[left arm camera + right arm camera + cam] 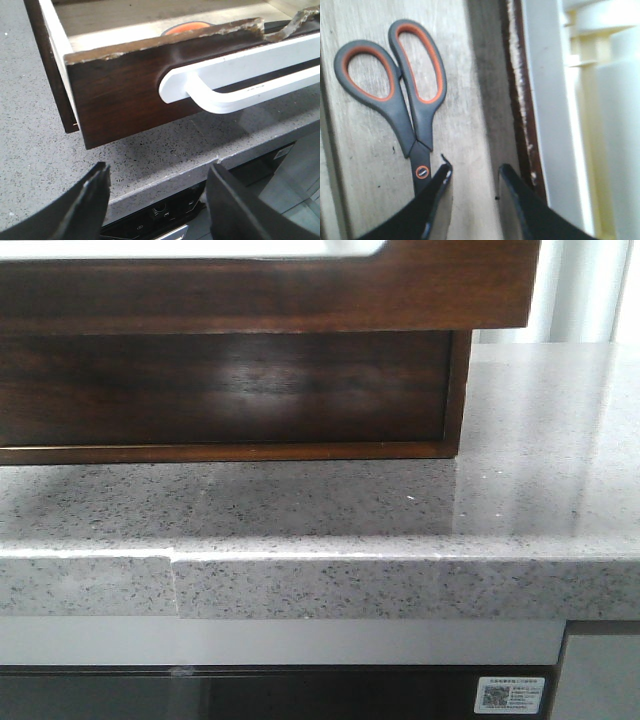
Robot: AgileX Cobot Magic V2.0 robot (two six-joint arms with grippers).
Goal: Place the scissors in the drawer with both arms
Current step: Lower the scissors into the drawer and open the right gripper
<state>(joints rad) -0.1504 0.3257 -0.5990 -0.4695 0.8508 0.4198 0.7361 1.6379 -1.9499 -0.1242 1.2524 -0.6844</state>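
The drawer (120,95) stands pulled out, its dark walnut front carrying a long white handle (240,82). In the front view, only that front (270,290) shows, with a pale strip on top; neither gripper appears there. The scissors (405,120), grey with orange-lined handles, lie flat on the drawer's pale wooden floor (465,90). An orange bit of the scissors (185,28) peeks over the front. My right gripper (473,170) hangs open over the floor just beside the scissors' pivot, holding nothing. My left gripper (159,170) is open and empty over the counter edge, short of the handle.
A speckled grey stone counter (300,510) carries the dark wooden cabinet body (220,390) under the drawer. A black appliance panel (300,695) sits below the counter's front edge. Pale, blurred shapes (615,125) lie beyond the drawer front.
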